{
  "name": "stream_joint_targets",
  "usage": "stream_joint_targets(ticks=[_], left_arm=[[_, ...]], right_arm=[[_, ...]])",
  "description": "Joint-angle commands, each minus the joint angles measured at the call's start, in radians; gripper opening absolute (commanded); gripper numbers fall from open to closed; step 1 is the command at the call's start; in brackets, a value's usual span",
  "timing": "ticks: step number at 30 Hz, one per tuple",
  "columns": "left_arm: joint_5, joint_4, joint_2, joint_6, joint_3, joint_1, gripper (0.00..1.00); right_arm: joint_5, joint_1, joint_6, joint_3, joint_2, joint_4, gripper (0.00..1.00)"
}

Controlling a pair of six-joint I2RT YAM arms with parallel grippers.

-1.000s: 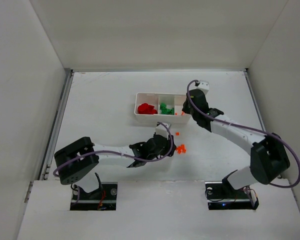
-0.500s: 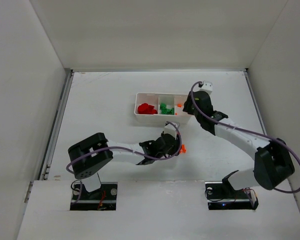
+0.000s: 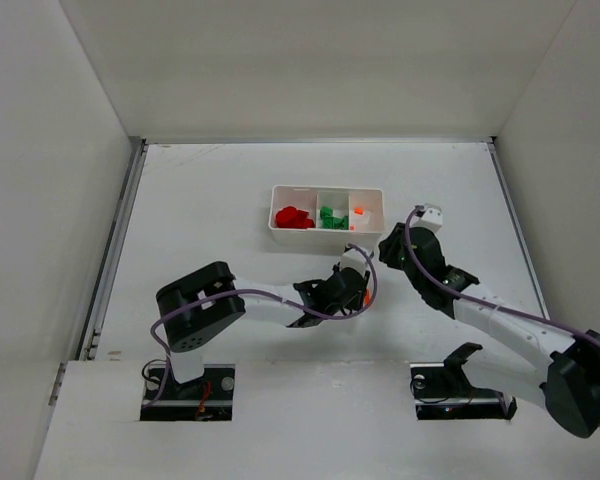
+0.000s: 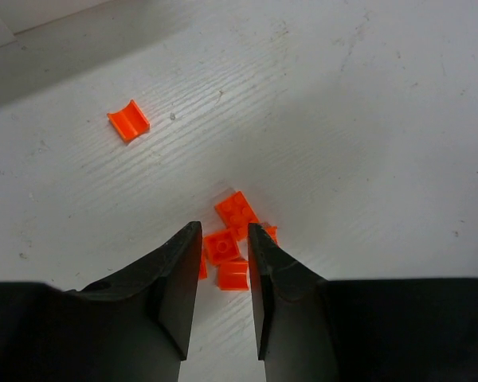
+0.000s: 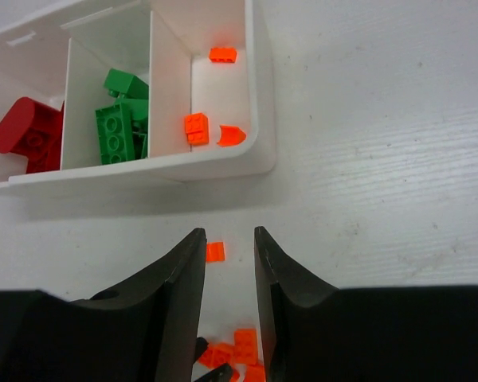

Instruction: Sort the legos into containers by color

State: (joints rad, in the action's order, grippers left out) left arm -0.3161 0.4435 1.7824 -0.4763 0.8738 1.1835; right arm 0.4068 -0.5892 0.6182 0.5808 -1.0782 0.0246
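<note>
Left claw [image 4: 223, 228] stands narrowly open, straddling 1 tiny orange plastic brick [image 4: 222, 245] in a cluster on the white surface [image 4: 342, 119], apparently not yet pinched. Right claw [image 5: 227, 232] is narrowly open and empty. The brick looks light, stiff and slippery, so pinch its flat sides.

White table [image 3: 230, 180] inside plain white walls [image 3: 40, 150], metal rail [image 3: 115, 250] along left

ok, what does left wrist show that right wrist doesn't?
Left wrist only: left fingers straddling a brick of the orange cluster. Right wrist only: the tray, holding red bricks, green bricks, three orange pieces; right fingers apart, holding nothing. Both: that orange cluster on the table.
</note>
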Motion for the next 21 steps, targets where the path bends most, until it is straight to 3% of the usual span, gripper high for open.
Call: stream_joint_targets(ticks=[1, 21], left_arm=[[-0.028, -0.023, 0.012, 0.025, 0.042, 0.008, 0.26], [-0.046, -0.075, 0.055, 0.039, 0.062, 0.017, 0.18]], right_arm=[[0.004, -0.01, 0.043, -0.028, 0.058, -0.015, 0.37], [0.006, -0.063, 0.106, -0.139, 0.116, -0.003, 0.42]])
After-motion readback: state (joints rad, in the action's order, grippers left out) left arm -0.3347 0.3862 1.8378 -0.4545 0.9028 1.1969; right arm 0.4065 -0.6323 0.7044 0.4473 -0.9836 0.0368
